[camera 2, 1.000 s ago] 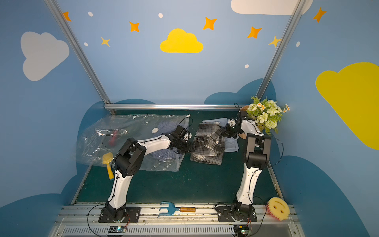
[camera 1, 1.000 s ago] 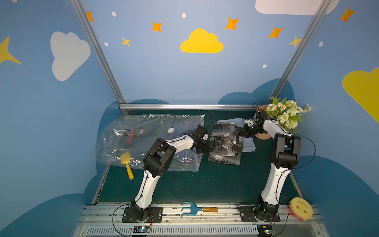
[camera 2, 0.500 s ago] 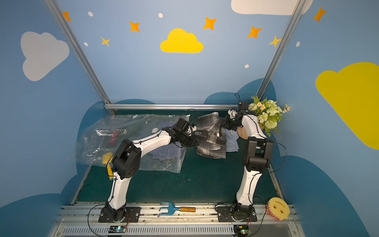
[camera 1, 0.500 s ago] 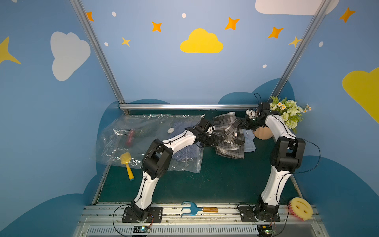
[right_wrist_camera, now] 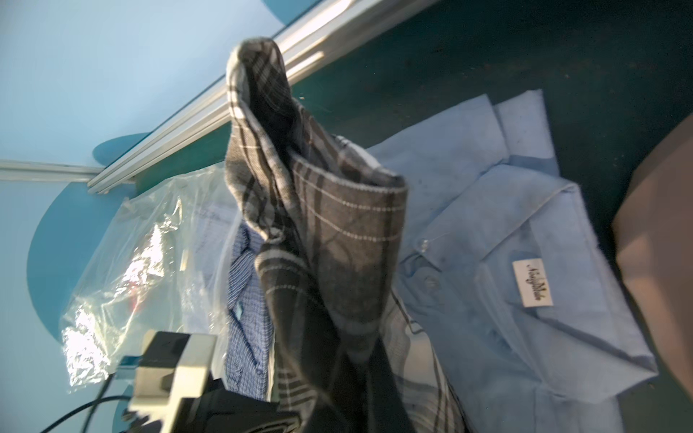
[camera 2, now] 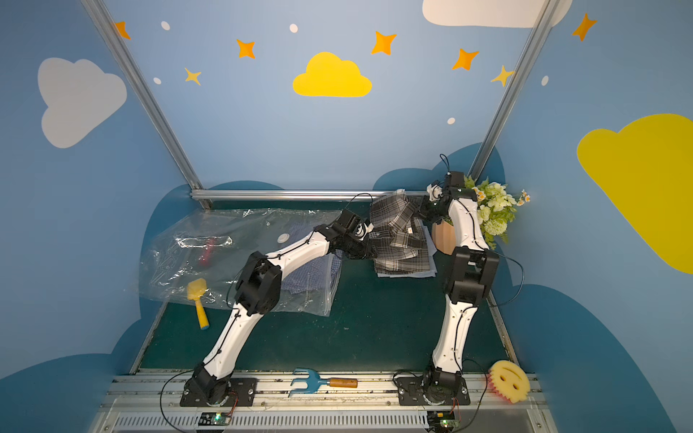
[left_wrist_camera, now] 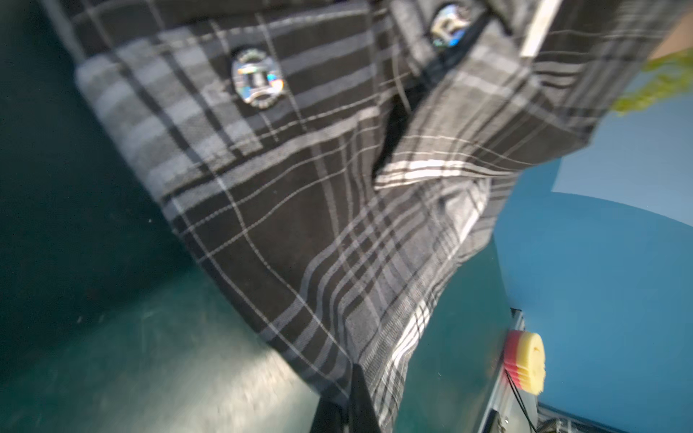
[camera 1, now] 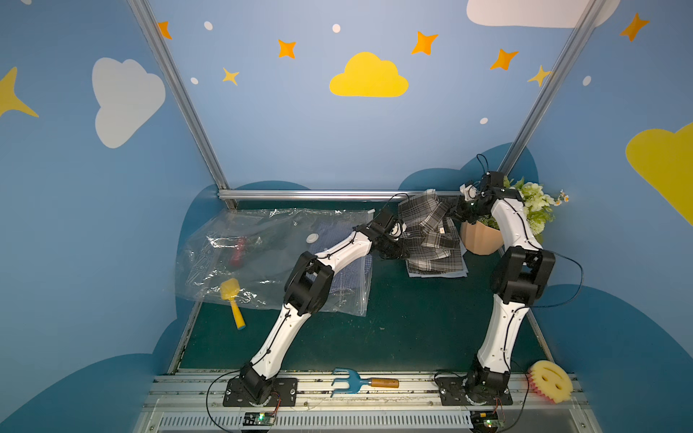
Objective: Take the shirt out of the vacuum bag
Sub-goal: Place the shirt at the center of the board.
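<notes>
A yellow brush [camera 1: 232,300] lies on the left of the green surface [camera 1: 405,330]. At the near edge, a blue hand fork [camera 1: 362,381] with a wooden handle rests on the metal rail [camera 1: 412,388]. A yellow smiling sponge [camera 1: 550,381] is near right. A flower pot [camera 1: 480,240] stands far right.

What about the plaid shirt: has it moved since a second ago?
Yes. The plaid shirt has risen at its far end, now overlapping the back rail in both top views, and shifted toward the flower pot. Before, it lay flat short of the rail.
</notes>
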`<action>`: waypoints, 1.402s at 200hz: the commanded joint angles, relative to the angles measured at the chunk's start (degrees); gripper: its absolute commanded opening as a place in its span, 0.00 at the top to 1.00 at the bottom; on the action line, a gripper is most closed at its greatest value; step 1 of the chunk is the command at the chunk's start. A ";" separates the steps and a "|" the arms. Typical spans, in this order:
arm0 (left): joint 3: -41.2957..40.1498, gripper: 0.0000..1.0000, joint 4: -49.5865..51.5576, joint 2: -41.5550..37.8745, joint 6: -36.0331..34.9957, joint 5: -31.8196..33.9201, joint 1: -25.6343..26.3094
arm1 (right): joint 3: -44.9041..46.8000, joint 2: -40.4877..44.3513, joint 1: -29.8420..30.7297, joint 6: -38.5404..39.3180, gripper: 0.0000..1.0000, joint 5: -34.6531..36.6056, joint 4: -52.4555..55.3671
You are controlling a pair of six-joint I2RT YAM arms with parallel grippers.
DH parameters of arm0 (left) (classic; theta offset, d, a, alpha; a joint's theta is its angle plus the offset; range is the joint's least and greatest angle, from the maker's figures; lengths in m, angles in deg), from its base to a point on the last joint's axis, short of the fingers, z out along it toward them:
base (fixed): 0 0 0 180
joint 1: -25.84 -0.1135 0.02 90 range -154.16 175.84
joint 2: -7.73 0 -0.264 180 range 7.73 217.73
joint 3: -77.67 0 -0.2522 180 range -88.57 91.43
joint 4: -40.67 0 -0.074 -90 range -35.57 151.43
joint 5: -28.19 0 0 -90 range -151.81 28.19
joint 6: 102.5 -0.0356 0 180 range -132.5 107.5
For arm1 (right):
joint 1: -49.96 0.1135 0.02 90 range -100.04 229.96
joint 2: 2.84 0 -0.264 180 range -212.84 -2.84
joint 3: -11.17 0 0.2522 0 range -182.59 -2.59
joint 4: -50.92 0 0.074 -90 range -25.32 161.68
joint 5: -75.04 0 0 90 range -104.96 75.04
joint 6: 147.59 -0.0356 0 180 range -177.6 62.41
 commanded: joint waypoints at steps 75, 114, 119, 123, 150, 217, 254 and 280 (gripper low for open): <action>14.76 0.95 7.20 9.24 0.42 -4.49 0.35 | -5.92 -8.05 -2.79 -0.69 0.97 2.20 -3.01; 11.75 0.94 6.27 8.48 1.08 -4.05 0.59 | -4.64 -7.47 -2.32 0.56 0.64 3.53 -3.52; 11.15 0.94 5.96 8.29 1.07 -3.90 0.59 | -4.34 -7.12 -2.32 0.67 0.61 3.92 -3.69; 10.69 0.94 5.83 8.13 1.10 -3.85 0.59 | -4.05 -6.78 -2.18 0.85 0.59 4.32 -3.77; 8.70 0.92 5.26 7.69 0.82 -3.29 0.47 | -2.37 -3.25 -1.69 1.08 0.53 6.41 -4.97; 6.23 0.48 3.47 4.73 1.19 -3.08 0.35 | 2.57 7.84 4.95 4.41 0.54 9.59 -4.70; 3.62 0.44 2.84 -3.84 0.44 0.54 0.17 | 15.82 13.62 8.99 2.73 0.59 9.33 -10.43; -2.90 0.43 0.79 -13.22 -0.58 4.04 -0.87 | 24.45 14.30 11.27 0.33 0.65 6.54 -14.97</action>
